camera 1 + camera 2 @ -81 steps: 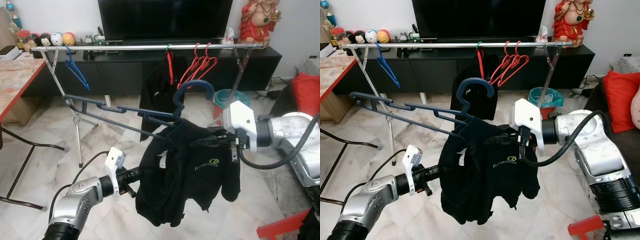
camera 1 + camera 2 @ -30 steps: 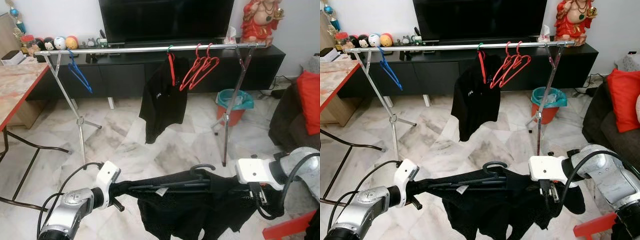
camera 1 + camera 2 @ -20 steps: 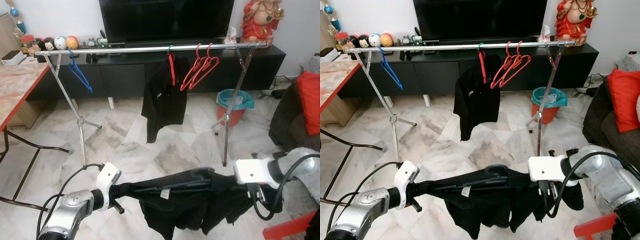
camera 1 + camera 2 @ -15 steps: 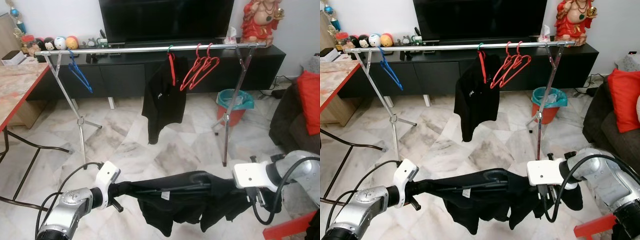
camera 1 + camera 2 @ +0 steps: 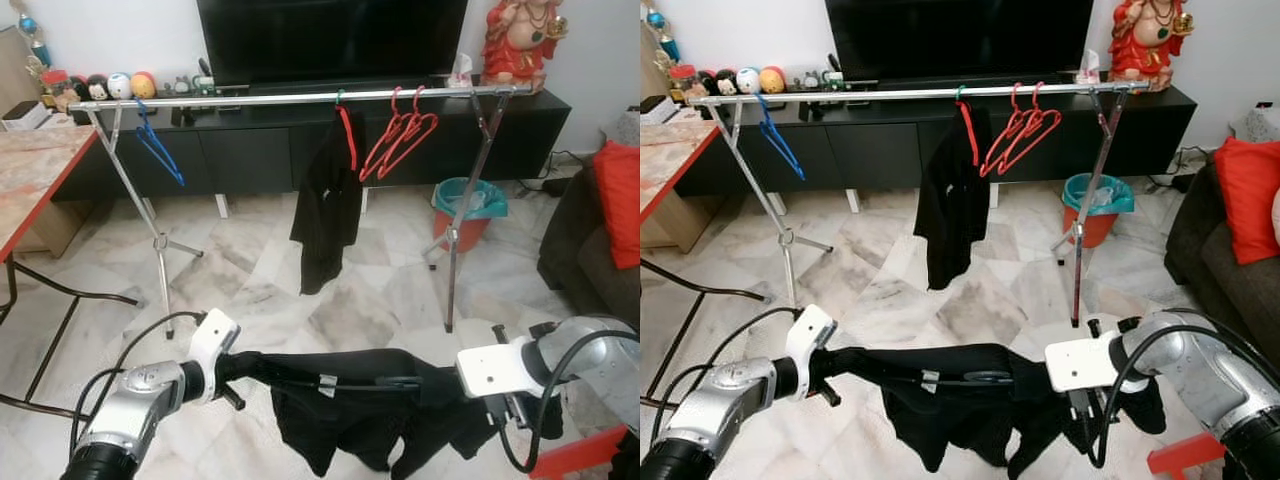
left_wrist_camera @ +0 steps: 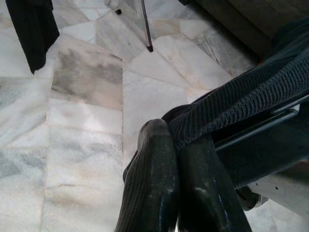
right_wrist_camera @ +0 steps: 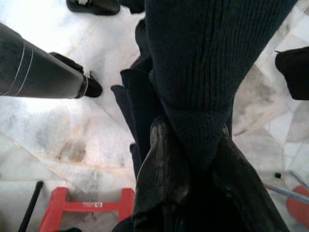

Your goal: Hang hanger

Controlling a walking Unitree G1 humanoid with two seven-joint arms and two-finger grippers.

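A black garment [image 5: 350, 420] on a dark hanger [image 5: 345, 381] is stretched low over the floor between my two arms. My left gripper [image 6: 170, 145] is shut on the hanger's left end, through the cloth. My right gripper [image 7: 193, 145] is shut on the garment's knit shoulder [image 7: 207, 72] at the right end, with its fingers buried in the fabric. Well beyond them stands the silver clothes rail [image 5: 300, 97]. It carries a blue hanger [image 5: 158, 150], a black shirt on a red hanger [image 5: 325, 215] and two bare red hangers [image 5: 400, 135].
A red-edged table [image 5: 30, 170] stands at the left. A red bin with a turquoise liner [image 5: 470, 205] sits behind the rail's right leg [image 5: 452, 250]. A red stool [image 5: 580, 455] is by my right arm, and a dark sofa with a red cushion [image 5: 620, 190] is at the right. Marble floor lies between me and the rail.
The hanger with the garment came down from chest height and now lies flat and low between the grippers. The black shirt on the rail has swung edge-on.
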